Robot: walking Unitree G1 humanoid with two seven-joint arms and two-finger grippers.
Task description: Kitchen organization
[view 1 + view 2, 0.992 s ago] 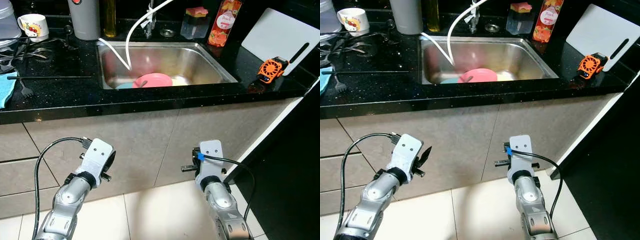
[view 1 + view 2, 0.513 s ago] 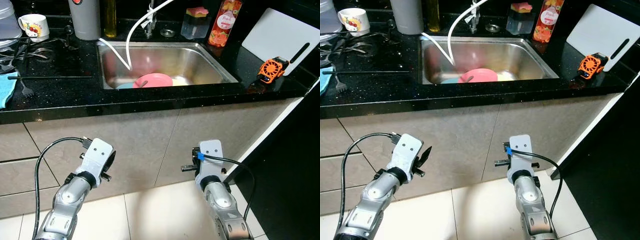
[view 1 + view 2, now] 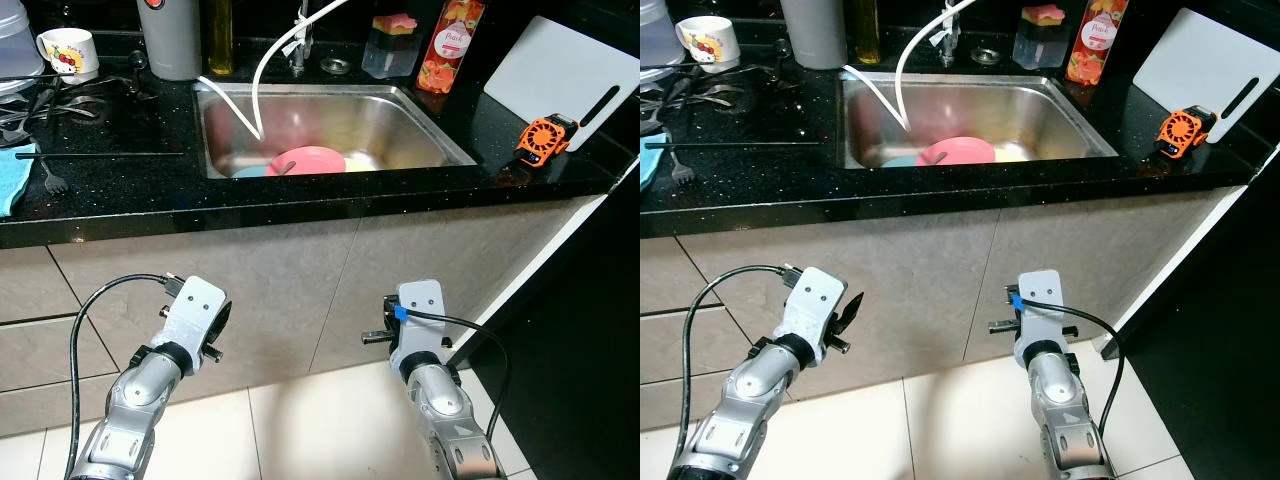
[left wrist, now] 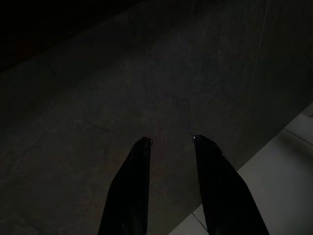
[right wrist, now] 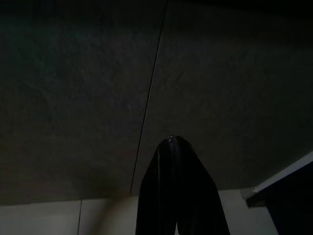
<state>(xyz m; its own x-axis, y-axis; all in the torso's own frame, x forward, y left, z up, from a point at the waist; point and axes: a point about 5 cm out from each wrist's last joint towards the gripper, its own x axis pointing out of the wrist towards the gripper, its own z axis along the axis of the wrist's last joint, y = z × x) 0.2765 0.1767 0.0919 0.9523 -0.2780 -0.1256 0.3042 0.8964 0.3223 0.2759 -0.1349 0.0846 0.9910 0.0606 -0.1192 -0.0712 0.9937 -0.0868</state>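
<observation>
While I am standing before the black counter [image 3: 300, 195], both of my arms are hanging low in front of the grey cabinet doors [image 3: 250, 290], well below the worktop. My left gripper [image 4: 171, 142] is pointing at the cabinet face with its two black fingers [image 4: 132, 186] held apart, a clear gap showing between them and nothing in it. My right gripper [image 5: 172, 142] is pointing at the seam between two cabinet doors, and its fingers are lying pressed together as one dark shape, holding nothing.

Up above both grippers and farther away, the steel sink [image 3: 420, 120] is holding a pink plate [image 3: 305, 160] near its front wall, with a pale blue dish [image 3: 250, 171] peeking out beside it on my left gripper's side. A white hose [image 3: 262, 70] is curving down from the tap [image 3: 298, 45] into the basin. Behind the sink a clear container with a red and yellow sponge [image 3: 392, 45] on it and an orange bottle [image 3: 450, 45] are standing near each other. Farther out beyond my right gripper's side, a small orange fan [image 3: 545, 138] is lying on the counter just beside a white cutting board [image 3: 550, 70]. Above my left gripper's side, a white mug [image 3: 65, 50] with a printed picture is standing by a grey canister [image 3: 170, 40], and a long-handled black fork [image 3: 80, 158] is lying on the counter next to a blue cloth [image 3: 12, 180].
</observation>
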